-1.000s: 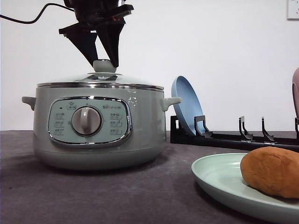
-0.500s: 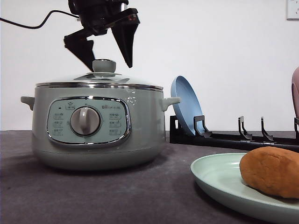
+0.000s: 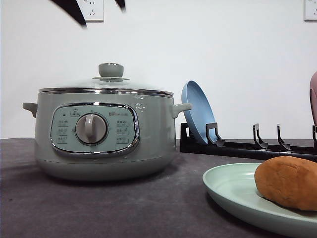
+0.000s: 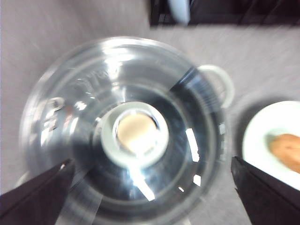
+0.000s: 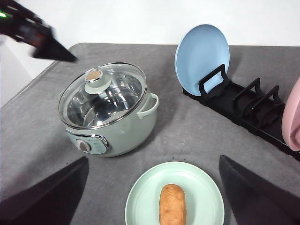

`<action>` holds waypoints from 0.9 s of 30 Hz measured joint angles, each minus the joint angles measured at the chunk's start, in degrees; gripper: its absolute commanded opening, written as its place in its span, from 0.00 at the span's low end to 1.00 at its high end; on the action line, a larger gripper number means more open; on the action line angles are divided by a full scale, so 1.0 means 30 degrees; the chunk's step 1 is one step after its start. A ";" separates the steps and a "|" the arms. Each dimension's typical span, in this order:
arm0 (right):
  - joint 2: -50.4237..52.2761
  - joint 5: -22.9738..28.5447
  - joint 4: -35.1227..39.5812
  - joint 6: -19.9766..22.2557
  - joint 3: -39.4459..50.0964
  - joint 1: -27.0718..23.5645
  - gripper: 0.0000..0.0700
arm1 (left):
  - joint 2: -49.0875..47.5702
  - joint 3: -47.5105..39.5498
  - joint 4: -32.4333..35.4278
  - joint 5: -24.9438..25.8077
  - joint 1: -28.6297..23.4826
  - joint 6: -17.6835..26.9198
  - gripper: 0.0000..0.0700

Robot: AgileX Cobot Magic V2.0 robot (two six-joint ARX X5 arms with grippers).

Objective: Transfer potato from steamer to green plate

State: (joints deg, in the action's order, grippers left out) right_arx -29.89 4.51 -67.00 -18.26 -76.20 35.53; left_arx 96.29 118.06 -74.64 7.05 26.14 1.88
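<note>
Potato [image 3: 288, 182] is seen lying on the green plate [image 3: 233, 191], nearest the front camera at the right of the table; in the right wrist view it [image 5: 172, 210] is shown lengthwise near the middle of the plate [image 5: 140, 204], touching it, nothing gripping it. Plate is set flat on the dark grey table [image 3: 99, 208], apart from the steamer.

Steamer [image 3: 104, 134] is placed further back and to the left, dial and control panel turned toward the front camera. Glass lid [image 5: 105, 96] is seated on the pot, green knob [image 3: 111, 70] on top. Through the glass a bare metal interior is seen in the right wrist view (no contents can be made out).

Behind and right of the steamer, a black dish rack [image 3: 247, 144] is seen, with a blue plate [image 3: 197, 111] stood on edge in its first slot, tilted back. A pink object [image 5: 291, 117] is cut off at the rack's far end.

Left gripper [image 4: 150, 197] is held high above the lid, directly over the knob [image 4: 136, 133] in its own wrist view (picture is motion-blurred). Its two fingers [image 4: 35, 197] are spread wide, wider than the knob, with nothing held between them. In the front view only the dark fingertips [image 3: 72, 10] are caught at the top edge, well clear of the knob.

Right gripper [image 5: 152, 199] is held above the green plate; fingers [image 5: 44, 197] are set far apart, nothing is grasped.

Furthest back, a white wall with a socket [image 3: 91, 10] is seen.
</note>
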 measured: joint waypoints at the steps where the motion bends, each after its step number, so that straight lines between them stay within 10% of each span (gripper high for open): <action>1: 0.0000 0.0000 0.0000 0.0000 0.0000 0.0000 0.80 | -0.0554 0.0000 -0.0168 0.0000 0.0005 -0.0019 1.00; 10: 0.0000 0.0000 0.0058 -0.0007 0.0000 -0.0007 0.80 | -0.5796 -0.1792 -0.0030 0.0115 0.0078 -0.0034 1.00; 27: 0.0000 0.0000 0.0080 0.0836 0.0000 0.0000 0.80 | -1.8493 -1.7165 0.5972 0.0129 0.0078 -0.1331 1.00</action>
State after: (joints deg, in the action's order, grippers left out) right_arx -29.89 4.51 -66.76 -15.75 -76.20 35.53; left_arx 40.82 66.56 -56.72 7.44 26.37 -2.11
